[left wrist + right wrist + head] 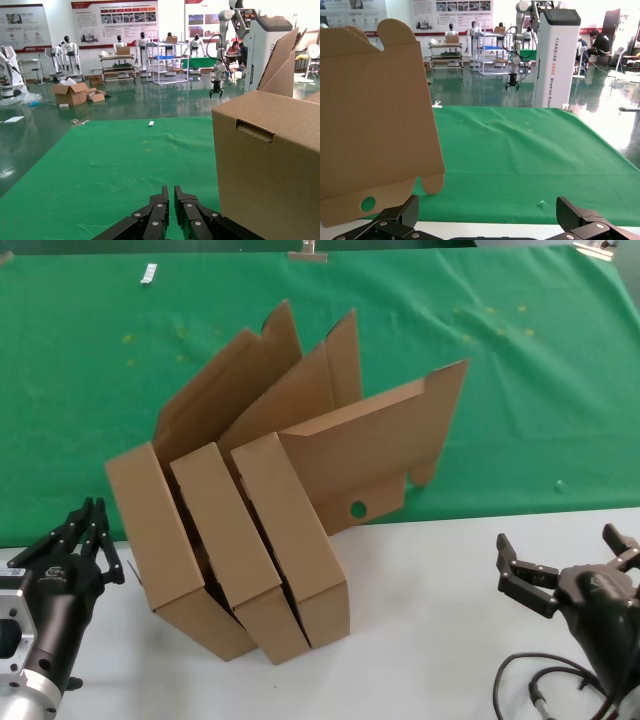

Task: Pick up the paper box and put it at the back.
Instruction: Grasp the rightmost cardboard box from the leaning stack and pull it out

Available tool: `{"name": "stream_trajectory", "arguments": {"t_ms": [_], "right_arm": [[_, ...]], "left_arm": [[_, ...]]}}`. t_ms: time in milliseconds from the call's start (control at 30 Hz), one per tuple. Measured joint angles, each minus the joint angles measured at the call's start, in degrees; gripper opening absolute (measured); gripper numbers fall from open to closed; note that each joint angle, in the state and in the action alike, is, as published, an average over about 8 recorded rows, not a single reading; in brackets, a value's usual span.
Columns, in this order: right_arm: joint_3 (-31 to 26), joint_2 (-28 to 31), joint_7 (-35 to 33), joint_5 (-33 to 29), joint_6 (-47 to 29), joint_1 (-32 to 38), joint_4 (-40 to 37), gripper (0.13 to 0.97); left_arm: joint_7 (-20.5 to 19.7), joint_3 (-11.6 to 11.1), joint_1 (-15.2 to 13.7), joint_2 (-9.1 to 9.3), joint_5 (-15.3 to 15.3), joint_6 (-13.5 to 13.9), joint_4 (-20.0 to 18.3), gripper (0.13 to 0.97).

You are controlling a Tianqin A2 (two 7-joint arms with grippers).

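Three alike brown paper boxes stand side by side with lids raised, straddling the edge of the green cloth at the back. They are the left box, the middle box and the right box, whose lid has a round hole. My left gripper is shut and empty, held above the white tabletop just left of the left box. The right gripper stands open and empty, well right of the boxes. In the right wrist view, that gripper faces the cloth beside the holed lid.
The white tabletop runs along the front. A small white tag lies on the far left of the cloth and a metal clip sits at its back edge. A black cable loops by the right arm.
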Motion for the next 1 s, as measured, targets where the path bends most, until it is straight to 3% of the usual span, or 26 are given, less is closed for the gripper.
{"name": "stream_trajectory", "arguments": {"t_ms": [300, 733, 1000], "right_arm": [[0.0, 0.0, 0.0, 0.0, 0.0, 0.0, 0.0, 0.966], [0.0, 0.0, 0.0, 0.0, 0.0, 0.0, 0.0, 0.966], [0.0, 0.0, 0.0, 0.0, 0.0, 0.0, 0.0, 0.966]], "left_arm": [[0.0, 0.0, 0.0, 0.0, 0.0, 0.0, 0.0, 0.151], [0.0, 0.0, 0.0, 0.0, 0.0, 0.0, 0.0, 0.145], [0.0, 0.0, 0.0, 0.0, 0.0, 0.0, 0.0, 0.195]]}}
